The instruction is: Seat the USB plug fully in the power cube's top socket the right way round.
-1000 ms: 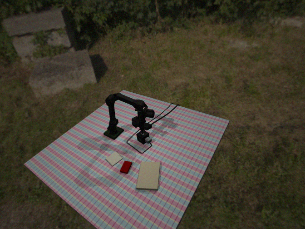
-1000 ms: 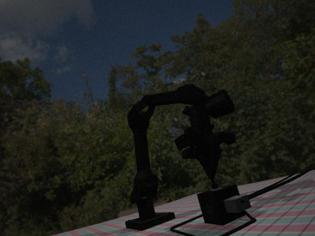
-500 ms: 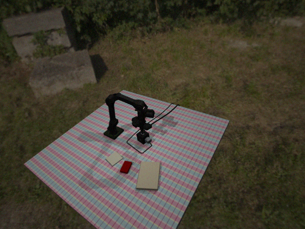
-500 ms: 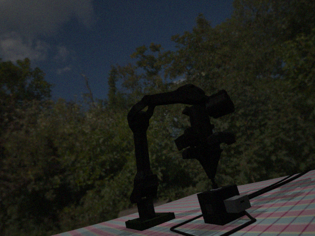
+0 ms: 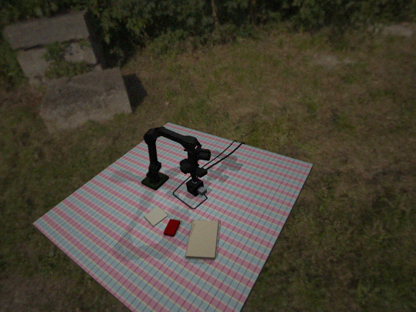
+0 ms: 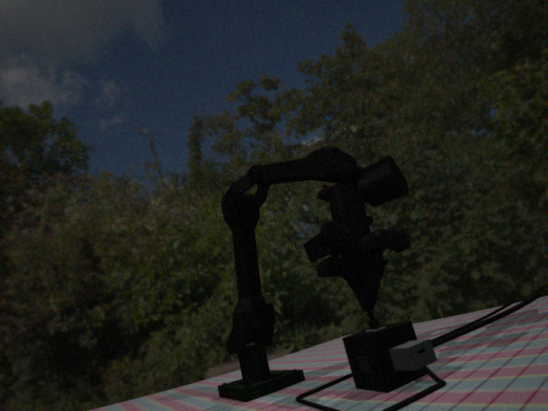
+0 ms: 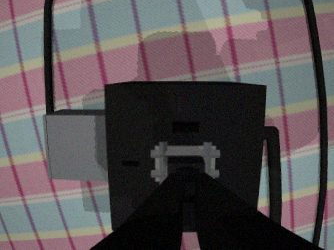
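1. USB plug (image 6: 372, 322) (image 7: 185, 160), small and dark, stands at the socket on top of the power cube; I cannot tell how deep it sits or which way round.
2. My black claw (image 5: 194, 177) (image 6: 369, 309) (image 7: 187, 183) points down over it, fingers nearly together, pinching the plug.
3. Around the socket I see a pale grey, notched frame (image 7: 186, 150).
4. Beneath me is the black, boxy power cube (image 5: 192, 187) (image 6: 371, 360) (image 7: 145, 132), with a light grey rectangular block (image 5: 202, 190) (image 6: 413, 355) (image 7: 75, 146) against one side.
5. A thin black cable (image 5: 182, 200) (image 6: 323, 386) (image 7: 48, 57) bends round the cube on the pink-and-blue checked cloth (image 5: 249, 200) (image 6: 488, 372) (image 7: 90, 22).
6. My dark, flat base plate (image 5: 147, 182) (image 6: 292, 375) stands apart from the cube.
7. Farther out lie a thin cream square (image 5: 156, 215), a small red rectangular block (image 5: 171, 227) and a larger cream slab (image 5: 202, 239), none touching another.
8. Beyond the table, grey stone blocks (image 5: 86, 93) sit on grass before dark green bushes (image 5: 277, 6) (image 6: 137, 246).
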You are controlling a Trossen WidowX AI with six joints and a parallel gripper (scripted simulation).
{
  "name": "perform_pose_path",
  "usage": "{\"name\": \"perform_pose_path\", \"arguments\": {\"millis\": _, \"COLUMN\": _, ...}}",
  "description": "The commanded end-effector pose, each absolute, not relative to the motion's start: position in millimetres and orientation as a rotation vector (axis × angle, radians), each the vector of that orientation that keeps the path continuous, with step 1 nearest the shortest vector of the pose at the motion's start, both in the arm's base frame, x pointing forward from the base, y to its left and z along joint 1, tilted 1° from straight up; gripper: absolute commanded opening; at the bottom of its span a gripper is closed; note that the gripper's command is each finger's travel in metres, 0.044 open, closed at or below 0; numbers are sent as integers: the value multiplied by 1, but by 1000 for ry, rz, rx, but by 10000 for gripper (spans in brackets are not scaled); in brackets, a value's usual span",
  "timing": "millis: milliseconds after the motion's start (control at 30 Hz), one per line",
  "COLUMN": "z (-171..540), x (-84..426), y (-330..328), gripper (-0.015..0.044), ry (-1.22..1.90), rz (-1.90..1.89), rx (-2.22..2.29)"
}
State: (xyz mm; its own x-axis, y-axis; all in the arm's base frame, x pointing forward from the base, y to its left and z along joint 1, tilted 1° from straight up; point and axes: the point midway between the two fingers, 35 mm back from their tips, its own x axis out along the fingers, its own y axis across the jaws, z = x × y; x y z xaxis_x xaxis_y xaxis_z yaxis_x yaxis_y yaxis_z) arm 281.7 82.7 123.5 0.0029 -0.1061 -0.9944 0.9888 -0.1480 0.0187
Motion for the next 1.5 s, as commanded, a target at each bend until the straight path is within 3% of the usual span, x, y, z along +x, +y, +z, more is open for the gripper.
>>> {"name": "perform_pose_path", "arguments": {"millis": 0, "z": 121, "x": 282, "y": 83, "gripper": 0, "ry": 1044, "rz": -1364, "rx": 1244}}
{"name": "perform_pose_path", "arguments": {"millis": 367, "z": 121, "x": 282, "y": 83, "gripper": 0, "ry": 1044, "rz": -1364, "rx": 1244}}
{"name": "perform_pose_path", "arguments": {"millis": 500, "z": 123, "x": 282, "y": 83, "gripper": 95, "ry": 1048, "rz": -1358, "rx": 1243}}
{"name": "perform_pose_path", "arguments": {"millis": 1467, "z": 134, "x": 282, "y": 82, "gripper": 95, "ry": 1048, "rz": -1358, "rx": 1242}}
